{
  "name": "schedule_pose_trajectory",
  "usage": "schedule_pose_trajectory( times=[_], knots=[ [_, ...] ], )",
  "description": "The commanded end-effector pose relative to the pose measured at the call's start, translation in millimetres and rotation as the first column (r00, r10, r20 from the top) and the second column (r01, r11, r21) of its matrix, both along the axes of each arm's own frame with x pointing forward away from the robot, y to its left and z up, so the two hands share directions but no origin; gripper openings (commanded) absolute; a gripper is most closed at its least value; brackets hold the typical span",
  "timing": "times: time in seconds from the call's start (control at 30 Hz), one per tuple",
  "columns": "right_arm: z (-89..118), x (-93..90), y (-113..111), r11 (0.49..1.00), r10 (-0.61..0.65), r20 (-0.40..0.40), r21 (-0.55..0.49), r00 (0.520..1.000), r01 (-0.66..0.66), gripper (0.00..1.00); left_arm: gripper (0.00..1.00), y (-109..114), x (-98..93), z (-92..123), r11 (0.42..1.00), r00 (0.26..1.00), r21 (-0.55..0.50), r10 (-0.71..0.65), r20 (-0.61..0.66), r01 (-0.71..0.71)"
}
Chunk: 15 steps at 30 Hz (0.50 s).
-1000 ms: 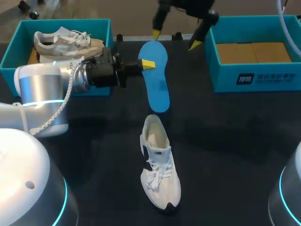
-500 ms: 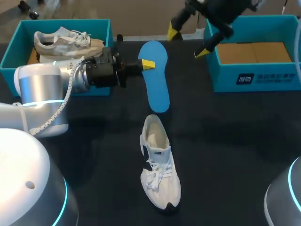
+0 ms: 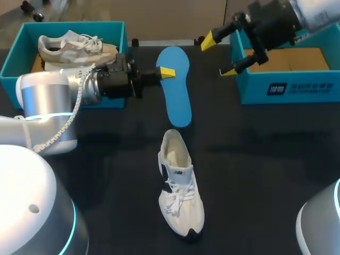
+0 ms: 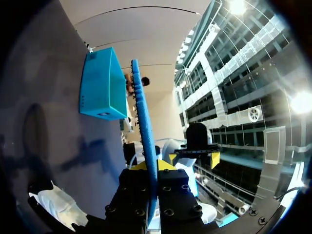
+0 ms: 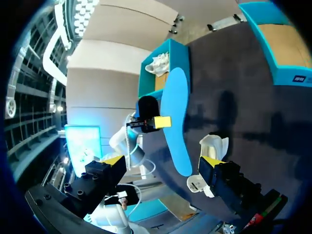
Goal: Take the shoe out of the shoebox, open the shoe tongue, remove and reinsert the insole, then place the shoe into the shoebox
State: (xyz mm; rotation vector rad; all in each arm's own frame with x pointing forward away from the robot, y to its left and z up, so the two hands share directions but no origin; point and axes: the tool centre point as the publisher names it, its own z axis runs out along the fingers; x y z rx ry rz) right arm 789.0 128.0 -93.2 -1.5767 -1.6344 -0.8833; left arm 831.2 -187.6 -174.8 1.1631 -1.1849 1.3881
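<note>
- Head view, 12 o'clock of the white shoe [image 3: 180, 183]: blue insole [image 3: 176, 90], long axis running 12 to 6, flat face turned up toward the camera.
- At the insole's 10 o'clock edge, near its far end: left gripper [image 3: 166, 72], clenched on the blue insole, 1 yellow tip showing on top of it, arm coming in from 9 o'clock.
- Cannot tell whether the insole's near end touches the table [image 3: 265, 159].
- At 1 o'clock of the insole: right gripper [image 3: 219, 56], released and holding nothing, 2 yellow tips spread wide, just off the 9 o'clock wall of the right shoebox [image 3: 289, 87], apart from the insole.
- White shoe resting on the dark table near its middle, toe toward 6, heel toward 12, laces loose, heel near the insole's lower end without touching.
- At 10 o'clock of the table: left shoebox [image 3: 16, 58], holding a second shoe [image 3: 69, 45] on its side.
- At 2 o'clock of the table: right shoebox, brown cardboard floor showing.
- Left wrist view: blue insole [image 4: 144, 126] seen edge-on, pinched from 2 sides between the left gripper [image 4: 152, 165] fingers.
- Ahead of those fingers: right shoebox [image 4: 100, 85] beside the insole, and the right gripper [image 4: 194, 157] with tips apart.
- Beside the left gripper, on the table: white shoe [image 4: 58, 207].
- Right wrist view: right gripper [image 5: 161, 161] with fingers wide apart, touching nothing.
- Ahead of it: blue insole [image 5: 175, 117] gripped at its edge by the left gripper [image 5: 158, 122], white shoe [image 5: 214, 145] near the insole's closer end, left shoebox [image 5: 146, 80] with the second shoe [image 5: 160, 63] beyond.
</note>
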Motion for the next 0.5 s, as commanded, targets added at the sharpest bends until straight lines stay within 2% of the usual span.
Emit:
schedule_pose_trajectory(
  times=[0.03, 0.3, 0.5],
  knots=[
    [-11.1, -3.0, -4.9, 0.909, 0.003, -0.012, 0.416, 1.000, 0.002, 1.00, 0.00, -0.7, -1.1, -0.1, 1.000, 1.000, 0.000, 0.004, 0.000, -0.004],
    [-21.1, -2.4, -5.8, 0.882, -0.012, -0.017, 0.470, 1.000, 0.018, 1.00, 0.00, -0.7, -1.1, -0.1, 1.000, 1.000, 0.000, 0.004, 0.000, -0.004],
    [-24.4, 1.3, -1.1, 0.879, -0.006, -0.017, 0.477, 1.000, 0.014, 1.00, 0.00, 3.8, 1.2, 3.7, 1.000, 0.998, -0.002, -0.005, 0.055, 0.005]
  ],
)
